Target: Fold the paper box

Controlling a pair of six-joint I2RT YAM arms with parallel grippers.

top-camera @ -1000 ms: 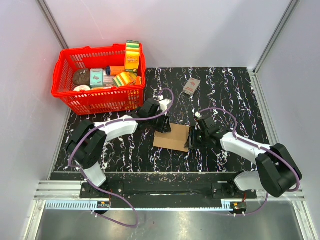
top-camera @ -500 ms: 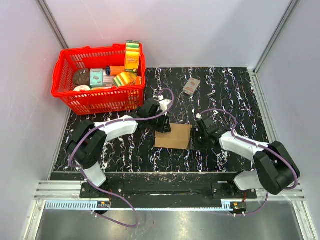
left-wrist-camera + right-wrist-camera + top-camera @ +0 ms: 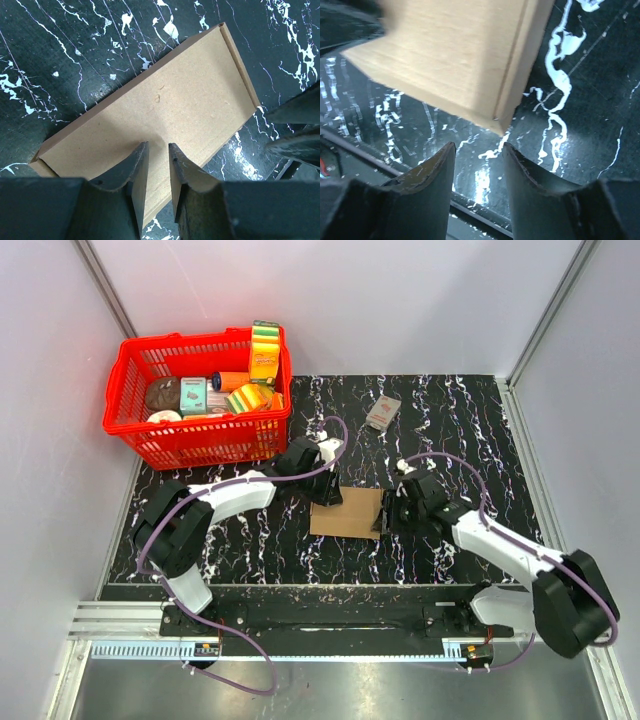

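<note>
The paper box (image 3: 345, 513) lies flat on the black, white-veined table (image 3: 455, 425), about midway between the two arms and a little in front of them. From here it looks like a slim brown cardboard slab, closed up, with a narrow folded lip along one short end.

The left gripper (image 3: 325, 494) is over the box's far left corner. In its own wrist view, its fingers (image 3: 136, 167) stand only slightly parted, with a thin gap between them and bare cardboard showing through. Nothing is pinched there. The tips sit on or just above the top face near the middle of its width; I can't tell which.

The right gripper (image 3: 383, 517) is at the box's right end, low to the table. Its jaws are spread and hold nothing. In its wrist view, a corner of the box, blurred, hangs just beyond the tips and above the gap.

A red basket (image 3: 200, 443) full of groceries sits at the far left corner of the table. A small printed packet (image 3: 382, 412) lies well behind the box.
</note>
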